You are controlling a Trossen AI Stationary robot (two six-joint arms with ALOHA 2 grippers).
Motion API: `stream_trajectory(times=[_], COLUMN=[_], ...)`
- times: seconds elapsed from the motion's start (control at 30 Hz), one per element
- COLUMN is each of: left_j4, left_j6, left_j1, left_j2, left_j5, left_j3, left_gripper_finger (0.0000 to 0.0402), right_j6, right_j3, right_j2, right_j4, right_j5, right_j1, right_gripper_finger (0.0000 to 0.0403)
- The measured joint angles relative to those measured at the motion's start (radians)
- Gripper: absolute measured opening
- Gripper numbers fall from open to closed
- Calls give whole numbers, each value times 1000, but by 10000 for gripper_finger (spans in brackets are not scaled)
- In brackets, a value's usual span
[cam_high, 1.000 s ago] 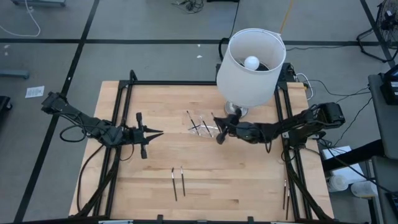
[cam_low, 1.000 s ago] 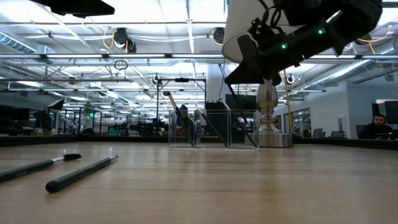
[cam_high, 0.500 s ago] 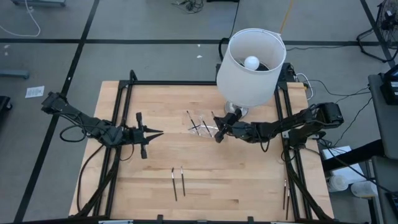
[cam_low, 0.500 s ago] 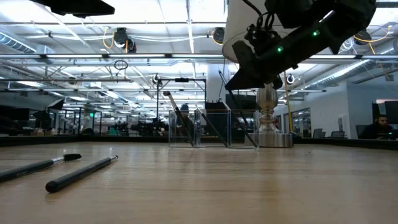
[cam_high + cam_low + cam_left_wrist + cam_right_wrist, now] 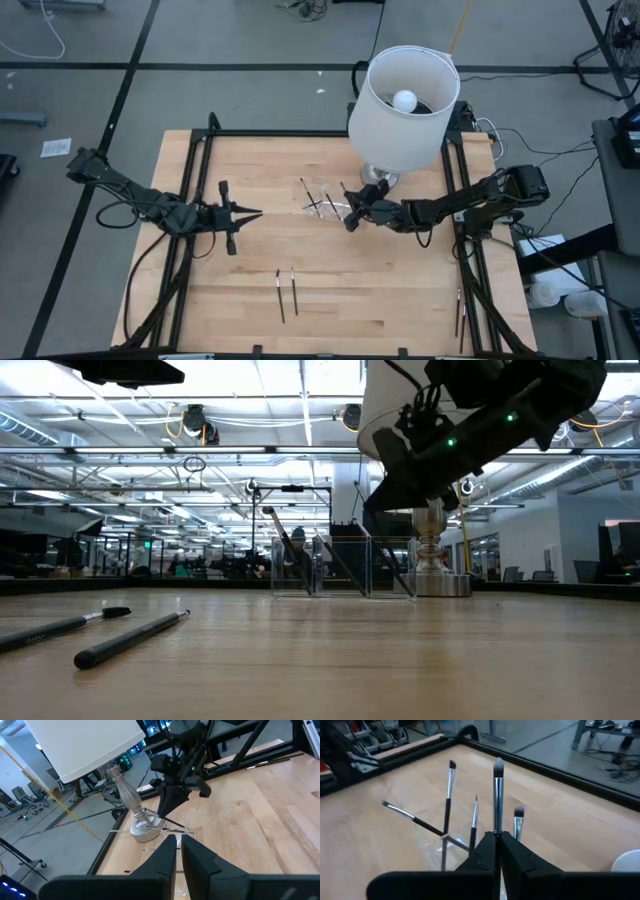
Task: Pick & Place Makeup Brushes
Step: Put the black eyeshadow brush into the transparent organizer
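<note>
My right gripper hovers over a clear holder beside the lamp base, shut on one makeup brush with a silver ferrule and dark bristles. Several other brushes lean in the holder, heads up. Two brushes lie flat on the wood near the table's near edge, also seen in the low view. My left gripper waits shut above the table's left half, pointing toward the holder. My right gripper pinches the brush's handle between its two fingers. The ferrule and bristle head stick out past the fingertips, along the fingers. The handle's other end reaches down into the clear holder.
A lamp with a large white shade and a metal base stands just beyond the holder, close to my right arm. Black frame rails run along the table's left and right sides. Bare wood lies toward the near edge.
In the low view, my right gripper has sunk slightly toward the holder while staying shut on the brush. My left arm has kept still.
</note>
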Motion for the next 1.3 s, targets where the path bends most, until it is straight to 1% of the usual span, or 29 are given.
stream_trajectory(times=[0.33,0.63,1.03,1.13,1.3], left_j4=[0,0,1,0,0], left_j6=[-3,-3,-11,-11,-13], left_j1=[0,0,0,0,0], left_j2=[0,0,0,0,0], left_j5=[0,0,0,0,0], left_j3=[0,0,0,0,0], left_gripper_finger=[37,37,37,37,37], right_j6=[23,-10,-10,-16,-18], right_j3=[-1,0,0,0,0], right_j2=[75,77,77,77,78], right_j4=[0,9,-33,-25,-9], right_j5=[0,0,-6,-6,-7], right_j1=[-2,-6,-11,-11,-11], right_gripper_finger=[0,0,0,8,32])
